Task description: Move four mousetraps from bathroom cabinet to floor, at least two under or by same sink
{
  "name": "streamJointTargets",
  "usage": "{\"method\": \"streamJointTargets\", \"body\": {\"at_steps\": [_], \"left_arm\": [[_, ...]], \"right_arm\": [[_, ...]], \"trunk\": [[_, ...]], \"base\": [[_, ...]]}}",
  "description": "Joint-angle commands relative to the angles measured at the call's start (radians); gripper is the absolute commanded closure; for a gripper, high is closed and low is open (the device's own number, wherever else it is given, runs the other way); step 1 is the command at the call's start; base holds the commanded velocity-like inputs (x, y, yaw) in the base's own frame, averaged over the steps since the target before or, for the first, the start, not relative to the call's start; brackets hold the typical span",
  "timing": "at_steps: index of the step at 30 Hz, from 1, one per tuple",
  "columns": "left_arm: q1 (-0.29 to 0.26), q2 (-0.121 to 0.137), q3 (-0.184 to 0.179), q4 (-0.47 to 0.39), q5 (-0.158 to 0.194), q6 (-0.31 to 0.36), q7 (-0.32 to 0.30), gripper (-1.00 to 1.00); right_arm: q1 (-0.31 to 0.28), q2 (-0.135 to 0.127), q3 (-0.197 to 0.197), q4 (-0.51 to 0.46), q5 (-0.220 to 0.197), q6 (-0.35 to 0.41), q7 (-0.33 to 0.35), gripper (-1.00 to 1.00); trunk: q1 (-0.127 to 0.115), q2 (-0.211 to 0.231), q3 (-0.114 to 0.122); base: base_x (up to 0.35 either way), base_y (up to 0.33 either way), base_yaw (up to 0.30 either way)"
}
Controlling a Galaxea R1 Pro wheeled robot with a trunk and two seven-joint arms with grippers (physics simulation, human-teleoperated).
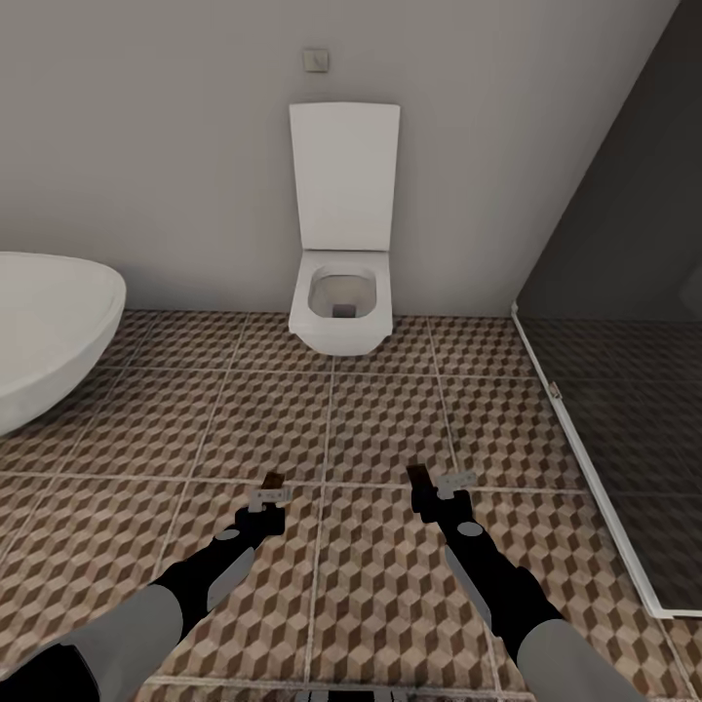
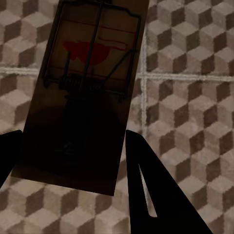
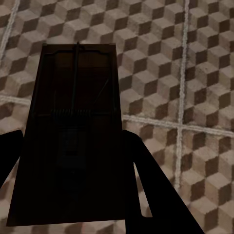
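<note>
My left gripper (image 1: 267, 499) is shut on a mousetrap (image 1: 274, 480), held low over the bathroom floor (image 1: 380, 419). In the left wrist view this mousetrap (image 2: 90, 83) is a brown board with wire and a red spot, clamped between the dark fingers (image 2: 146, 185). My right gripper (image 1: 436, 485) is shut on a second mousetrap (image 1: 418, 478). The right wrist view has that mousetrap (image 3: 73, 131) dark and in shadow, gripped at its near end (image 3: 73, 170) above the cube-pattern tiles (image 3: 195, 73). The cabinet is out of view.
A white wall-hung toilet (image 1: 342, 292) with its lid up stands straight ahead against the wall. A large white rounded basin (image 1: 44, 327) juts in at the left. A dark glass shower screen with a white sill (image 1: 585, 458) runs along the right.
</note>
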Motion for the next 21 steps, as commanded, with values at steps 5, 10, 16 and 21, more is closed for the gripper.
{"method": "streamJointTargets", "body": {"at_steps": [5,10,16,21], "left_arm": [[-0.001,0.001,-0.009,-0.002,0.004,0.0,0.01,1.0],[-0.001,0.001,-0.009,-0.002,0.004,0.0,0.01,1.0],[-0.001,0.001,-0.009,-0.002,0.004,0.0,0.01,1.0],[-0.001,0.002,-0.012,-0.02,0.0,-0.002,0.01,1.0]], "right_arm": [[-0.001,-0.001,0.005,-0.002,-0.012,0.004,-0.012,1.0],[-0.001,0.0,0.005,-0.002,-0.012,0.004,-0.012,1.0],[-0.001,-0.001,0.005,-0.002,-0.012,0.004,-0.012,1.0],[-0.001,-0.001,0.005,-0.002,-0.011,0.004,-0.013,1.0]], "trunk": [[0.019,-0.036,-0.024],[0.038,-0.071,-0.047],[0.054,-0.099,-0.069],[0.054,-0.099,-0.076]], "base": [[0.0,0.0,0.0],[0.0,0.0,0.0],[0.0,0.0,0.0],[0.0,0.0,0.0]]}}
